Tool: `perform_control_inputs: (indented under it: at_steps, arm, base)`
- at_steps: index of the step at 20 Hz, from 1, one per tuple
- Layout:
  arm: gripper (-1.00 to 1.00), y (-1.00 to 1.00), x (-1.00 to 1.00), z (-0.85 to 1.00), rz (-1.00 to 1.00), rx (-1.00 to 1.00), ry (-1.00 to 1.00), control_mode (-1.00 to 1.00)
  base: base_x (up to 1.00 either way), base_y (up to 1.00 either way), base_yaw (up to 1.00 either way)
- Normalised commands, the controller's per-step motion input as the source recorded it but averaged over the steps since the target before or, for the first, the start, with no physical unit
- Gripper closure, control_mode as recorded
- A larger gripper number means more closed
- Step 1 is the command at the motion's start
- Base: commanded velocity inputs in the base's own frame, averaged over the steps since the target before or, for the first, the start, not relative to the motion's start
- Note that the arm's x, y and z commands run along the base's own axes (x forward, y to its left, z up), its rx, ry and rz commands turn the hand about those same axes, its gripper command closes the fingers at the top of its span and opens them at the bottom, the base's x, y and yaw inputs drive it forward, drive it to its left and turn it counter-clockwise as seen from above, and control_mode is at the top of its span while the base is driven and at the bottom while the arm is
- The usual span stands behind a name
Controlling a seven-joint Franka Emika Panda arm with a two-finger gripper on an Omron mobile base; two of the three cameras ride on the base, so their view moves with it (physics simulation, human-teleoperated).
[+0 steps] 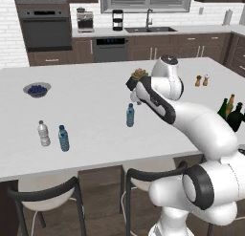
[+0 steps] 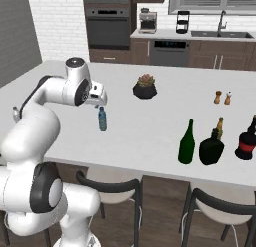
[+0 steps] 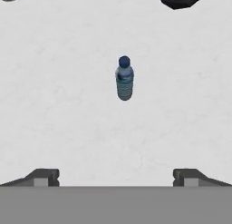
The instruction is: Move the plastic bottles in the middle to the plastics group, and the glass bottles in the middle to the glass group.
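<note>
The small blue plastic bottle [image 1: 130, 115] [image 2: 102, 119] [image 3: 124, 80] stands upright alone in the middle of the white island counter. My gripper [image 1: 136, 99] [image 2: 100, 105] [image 3: 116, 177] hangs open well above the counter, still short of the bottle, pointing down, with nothing between its fingertips [image 3: 43, 177]. At the left stand the plastics group's whitish bottle [image 1: 44, 134] and blue bottle [image 1: 63, 138]. At the right stand the tall dark-green bottle [image 2: 187, 143] [image 1: 223, 108], the squat black bottle [image 2: 211, 148] [image 1: 236, 118] and the slim amber bottle [image 2: 219, 127] [image 1: 230, 103] behind them.
A dark pot with a plant [image 2: 145, 87] [image 1: 139, 75] sits beyond the blue bottle. Two shakers [image 2: 222, 97] stand at the far right and a bowl of blueberries [image 1: 37, 90] at the far left. A dark bottle with a red band [image 2: 246, 141] stands at the right edge. Chairs [image 1: 48, 192] line the near side.
</note>
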Motion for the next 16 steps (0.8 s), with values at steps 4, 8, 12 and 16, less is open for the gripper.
perform_control_inputs:
  at_steps: [4, 8, 12, 16]
  arm:
    - [-1.00, 0.07, 0.72, -0.16, 0.11, 0.00, 0.23, -1.00]
    - [-1.00, 0.09, 0.55, -0.23, 0.10, -0.02, 0.10, -1.00]
    - [-1.00, 0.10, 0.47, -0.31, 0.06, -0.15, 0.00, -1.00]
    - [-1.00, 0.04, 0.33, -0.38, 0.01, -0.21, 0.00, -1.00]
  base:
    - [0.00, 0.00, 0.00]
    - [0.00, 0.00, 0.00]
    - [0.00, 0.00, 0.00]
    - [0.00, 0.00, 0.00]
